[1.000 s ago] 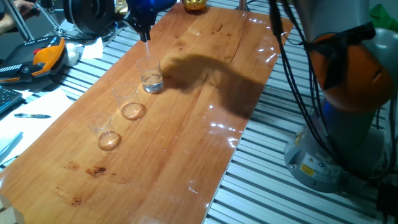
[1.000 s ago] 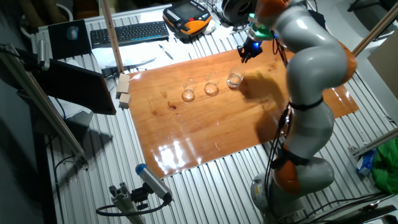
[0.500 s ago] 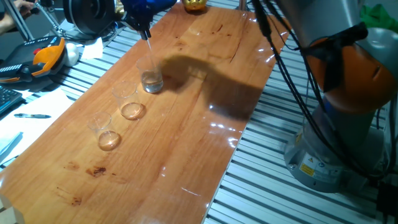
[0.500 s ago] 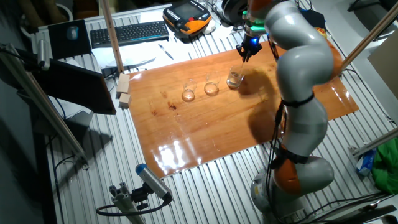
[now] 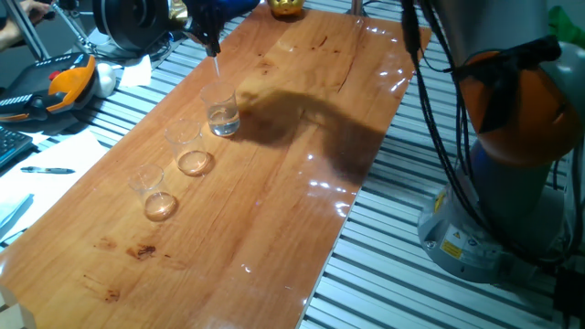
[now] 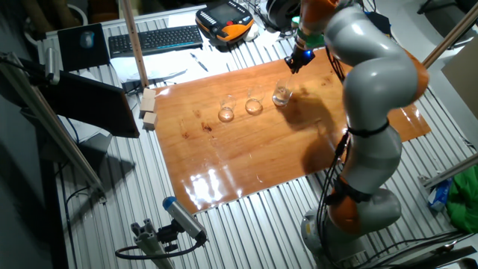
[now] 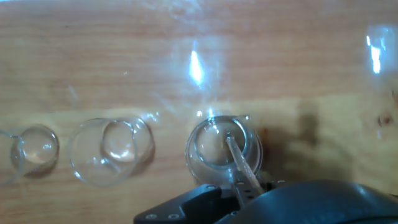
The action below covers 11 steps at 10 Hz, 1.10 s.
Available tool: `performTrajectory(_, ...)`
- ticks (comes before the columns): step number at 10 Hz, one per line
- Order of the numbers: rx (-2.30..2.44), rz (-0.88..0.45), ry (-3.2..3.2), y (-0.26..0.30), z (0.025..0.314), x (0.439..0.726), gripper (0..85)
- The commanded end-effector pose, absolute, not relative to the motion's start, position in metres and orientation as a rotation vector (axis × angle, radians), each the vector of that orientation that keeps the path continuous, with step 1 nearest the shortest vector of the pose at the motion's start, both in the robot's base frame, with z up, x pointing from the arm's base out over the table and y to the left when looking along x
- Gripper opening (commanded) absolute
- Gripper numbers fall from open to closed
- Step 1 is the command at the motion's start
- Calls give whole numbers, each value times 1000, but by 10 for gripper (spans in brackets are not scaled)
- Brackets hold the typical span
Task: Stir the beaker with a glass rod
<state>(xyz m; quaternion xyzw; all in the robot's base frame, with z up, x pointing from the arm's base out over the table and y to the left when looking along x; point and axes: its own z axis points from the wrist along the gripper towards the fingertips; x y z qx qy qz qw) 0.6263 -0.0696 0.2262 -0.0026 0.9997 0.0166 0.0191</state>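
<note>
The beaker (image 5: 222, 113) with the silvery bottom stands at the far end of a row of three on the wooden table; it also shows in the other fixed view (image 6: 281, 95) and the hand view (image 7: 224, 149). My gripper (image 5: 211, 43) hangs right above it, shut on the glass rod (image 5: 218, 71). The rod points down into the beaker's mouth. In the hand view the rod (image 7: 241, 167) runs from my fingers into the beaker. The gripper also shows in the other fixed view (image 6: 297, 61).
Two amber-bottomed beakers (image 5: 190, 151) (image 5: 154, 195) stand in line nearer the camera. The table (image 5: 302, 210) has slatted metal around it. A keyboard (image 6: 153, 39), an orange pendant (image 6: 228, 19) and wooden blocks (image 6: 148, 107) lie off the board.
The gripper with the rod shifted a little above the beaker, back and forth; the arm's upper links swung. The beakers did not move.
</note>
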Motion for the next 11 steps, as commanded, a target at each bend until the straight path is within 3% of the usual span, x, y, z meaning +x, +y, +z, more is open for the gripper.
performTrajectory(1, 108, 182, 2988, -67, 222, 626, 0)
performTrajectory(3, 264, 334, 3086, -65, 216, 626, 0)
performTrajectory(7, 199, 302, 3255, -65, 218, 625, 0)
performTrajectory(11, -57, 126, 3231, -69, 226, 626, 0)
